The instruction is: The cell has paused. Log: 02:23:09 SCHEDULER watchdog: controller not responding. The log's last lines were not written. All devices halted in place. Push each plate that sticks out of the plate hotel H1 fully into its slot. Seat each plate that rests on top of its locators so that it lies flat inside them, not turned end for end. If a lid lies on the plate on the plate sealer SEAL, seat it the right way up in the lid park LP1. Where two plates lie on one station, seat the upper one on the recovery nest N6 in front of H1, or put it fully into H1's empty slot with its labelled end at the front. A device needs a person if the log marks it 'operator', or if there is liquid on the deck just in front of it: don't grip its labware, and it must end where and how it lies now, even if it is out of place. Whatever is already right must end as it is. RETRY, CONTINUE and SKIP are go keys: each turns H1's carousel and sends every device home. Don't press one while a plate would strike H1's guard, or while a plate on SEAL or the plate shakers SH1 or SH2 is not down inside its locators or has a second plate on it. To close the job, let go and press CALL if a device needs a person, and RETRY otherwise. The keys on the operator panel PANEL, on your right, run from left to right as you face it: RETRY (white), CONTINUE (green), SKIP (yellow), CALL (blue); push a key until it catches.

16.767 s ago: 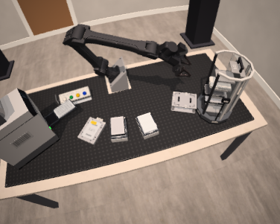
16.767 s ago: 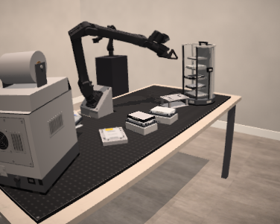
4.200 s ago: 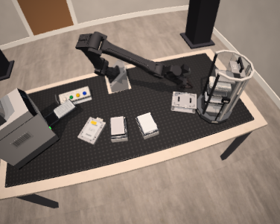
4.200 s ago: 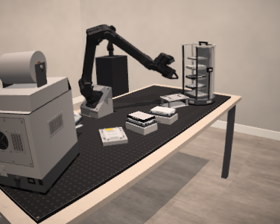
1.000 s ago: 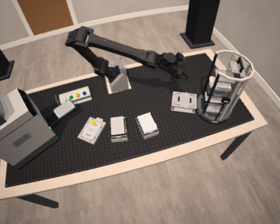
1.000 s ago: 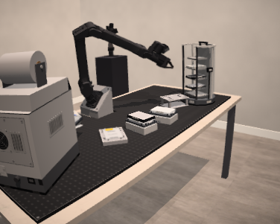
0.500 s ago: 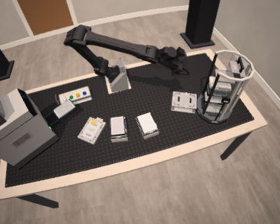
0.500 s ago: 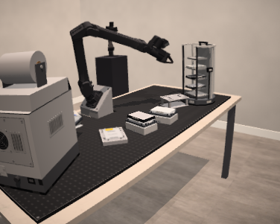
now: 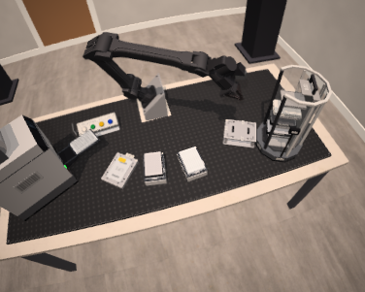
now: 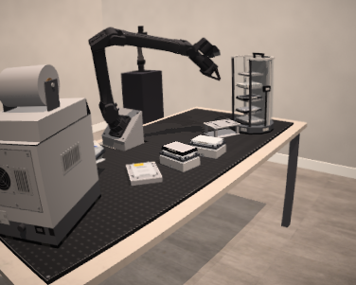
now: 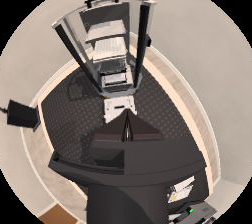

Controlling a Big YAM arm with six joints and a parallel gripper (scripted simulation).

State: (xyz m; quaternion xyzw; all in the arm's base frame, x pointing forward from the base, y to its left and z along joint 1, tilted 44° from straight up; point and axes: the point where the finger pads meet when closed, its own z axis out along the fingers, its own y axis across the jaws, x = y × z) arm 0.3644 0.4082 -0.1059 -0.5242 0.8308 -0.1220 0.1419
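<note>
My gripper point(image 9: 235, 95) is shut and empty. It hangs high above the back of the deck, left of the plate hotel H1 point(image 9: 293, 120), and shows in the exterior view point(image 10: 217, 76) and the wrist view point(image 11: 127, 122). The wrist view faces H1 point(image 11: 111, 47); a white plate point(image 11: 114, 78) in a lower slot seems to reach toward the front. The recovery nest N6 point(image 9: 240, 132) stands in front of H1 with nothing on it. Two stations point(image 9: 154, 168) point(image 9: 191, 163) each carry a white plate; the right plate looks slightly askew. A plate point(image 9: 83, 141) lies on the sealer SEAL's tray.
The grey sealer point(image 9: 21, 174) fills the left end. The key panel point(image 9: 97, 124) lies near the arm's base point(image 9: 154, 103). A flat white station with a yellow mark point(image 9: 119, 169) sits left of the two plate stations.
</note>
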